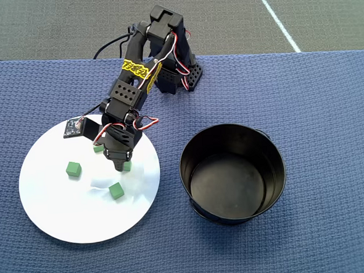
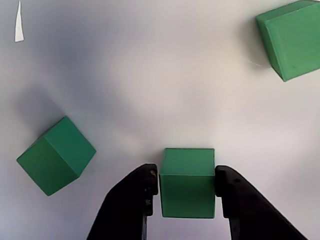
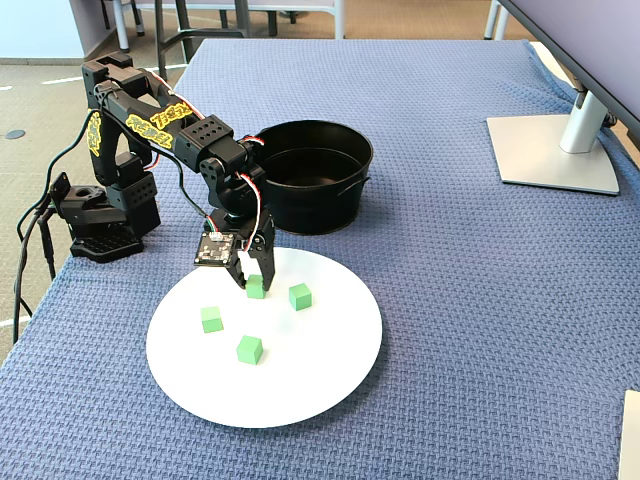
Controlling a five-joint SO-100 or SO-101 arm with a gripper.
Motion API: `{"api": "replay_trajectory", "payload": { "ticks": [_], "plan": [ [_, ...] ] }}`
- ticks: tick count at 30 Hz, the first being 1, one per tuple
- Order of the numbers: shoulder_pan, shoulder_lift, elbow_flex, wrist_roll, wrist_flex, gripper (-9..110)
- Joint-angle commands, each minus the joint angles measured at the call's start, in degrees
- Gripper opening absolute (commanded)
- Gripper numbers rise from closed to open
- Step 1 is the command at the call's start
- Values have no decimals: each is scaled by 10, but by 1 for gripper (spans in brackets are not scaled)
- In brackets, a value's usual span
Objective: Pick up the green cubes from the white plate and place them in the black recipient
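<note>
Four green cubes lie on the white plate [image 1: 69, 211]. My gripper [image 2: 186, 179] is low over the plate, and its jaws press the two sides of one green cube [image 2: 187, 190], which rests on the plate. In the fixed view this cube [image 3: 256, 288] sits at the plate's far side between the jaws. The overhead view shows only its edge [image 1: 127, 166] beside the gripper [image 1: 119, 166]. Loose cubes lie to the left [image 2: 57, 155] and at the top right [image 2: 292, 37] of the wrist view. The black recipient [image 1: 185, 173] stands empty to the right of the plate.
The arm's base [image 3: 100, 225] stands at the table's left edge in the fixed view, behind the plate [image 3: 300, 385]. The black pot [image 3: 310, 212] is just beyond the plate. A monitor stand [image 3: 555, 150] is at the far right on the blue cloth.
</note>
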Motion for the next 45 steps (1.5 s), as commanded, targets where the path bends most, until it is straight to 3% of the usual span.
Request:
{"api": "replay_trajectory", "payload": {
  "ticks": [1, 7, 13, 21, 26, 30, 37, 45],
  "plan": [
    [7, 5, -23, 9, -9, 0],
    [8, 17, -21, 15, -4, 0],
    [26, 102, -95, 63, 144, 0],
    [9, 279, -114, 94, 236, 0],
    [-83, 354, -190, 149, 316, 0],
    [-207, 359, -230, 222, 306, 0],
    [-370, 232, -285, 310, 237, 0],
    [-442, 88, -287, 335, 179, 0]
  ]
}}
